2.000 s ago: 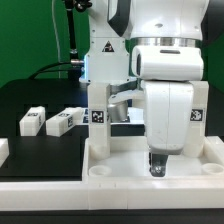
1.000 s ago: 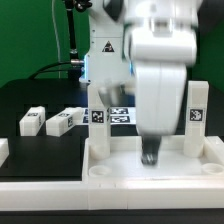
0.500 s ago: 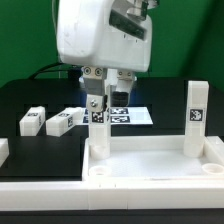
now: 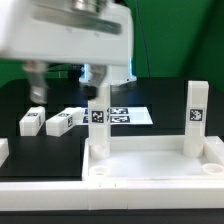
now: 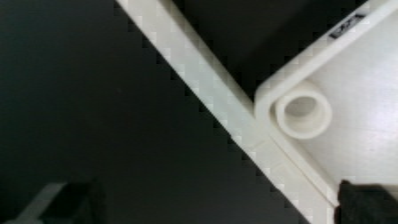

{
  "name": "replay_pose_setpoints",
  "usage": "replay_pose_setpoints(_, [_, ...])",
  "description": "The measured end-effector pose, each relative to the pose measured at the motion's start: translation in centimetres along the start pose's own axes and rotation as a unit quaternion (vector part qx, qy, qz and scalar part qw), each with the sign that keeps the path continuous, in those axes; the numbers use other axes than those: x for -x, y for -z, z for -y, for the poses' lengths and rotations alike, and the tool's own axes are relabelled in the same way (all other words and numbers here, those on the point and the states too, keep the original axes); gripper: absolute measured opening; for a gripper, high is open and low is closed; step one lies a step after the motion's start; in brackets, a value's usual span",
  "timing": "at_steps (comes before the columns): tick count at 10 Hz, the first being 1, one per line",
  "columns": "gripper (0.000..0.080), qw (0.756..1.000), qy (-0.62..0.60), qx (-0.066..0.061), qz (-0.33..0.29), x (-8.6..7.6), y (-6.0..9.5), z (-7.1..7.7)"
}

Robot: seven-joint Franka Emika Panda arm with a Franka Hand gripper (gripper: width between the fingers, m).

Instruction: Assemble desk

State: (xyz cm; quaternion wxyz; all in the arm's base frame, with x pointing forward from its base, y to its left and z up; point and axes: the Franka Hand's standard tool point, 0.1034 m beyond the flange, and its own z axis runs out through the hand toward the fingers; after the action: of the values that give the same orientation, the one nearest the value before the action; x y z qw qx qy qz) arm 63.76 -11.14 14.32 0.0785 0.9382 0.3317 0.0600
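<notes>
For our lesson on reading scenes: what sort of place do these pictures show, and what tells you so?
Most likely a robotics lab bench: a white robot arm hangs over a black table, a green backdrop stands behind, and a marker board with printed tags lies by the desk.

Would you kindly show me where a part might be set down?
Bare: the black table bordered by the loose legs and the desk slab, and the slab's floor between its two upright legs. Crowded: behind the slab, around the marker board.
</notes>
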Motion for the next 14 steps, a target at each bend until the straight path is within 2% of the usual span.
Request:
replay_pose_setpoints(1, [0.0649, 0.998, -0.062, -0.004, 0.003, 1.5, 0.0, -0.3])
replay_pose_setpoints(6, [0.0649, 0.975, -0.221, -0.01, 0.0, 1.8, -0.2, -0.2])
replay_pose_setpoints(7, [0.0649, 0.96, -0.278, -0.023, -0.002, 4.2, -0.4, -0.7])
replay_pose_setpoints(8, [0.0649, 0.934, -0.354, -0.038, 0.009, 7.4, -0.5, -1.2])
replay_pose_setpoints(9, [0.0649, 0.909, -0.41, -0.058, 0.038, 8.8, 0.0, -1.7])
replay_pose_setpoints(10, [0.0649, 0.887, -0.452, -0.077, 0.063, 9.5, -0.1, -1.6])
replay_pose_setpoints(11, [0.0649, 0.871, -0.48, -0.076, 0.066, 9.4, -0.2, -1.7])
replay_pose_setpoints(13, [0.0649, 0.875, -0.471, -0.083, 0.072, 9.4, -0.2, -1.5])
replay_pose_setpoints(14, [0.0649, 0.855, -0.491, -0.121, 0.111, 9.7, -0.1, -0.4])
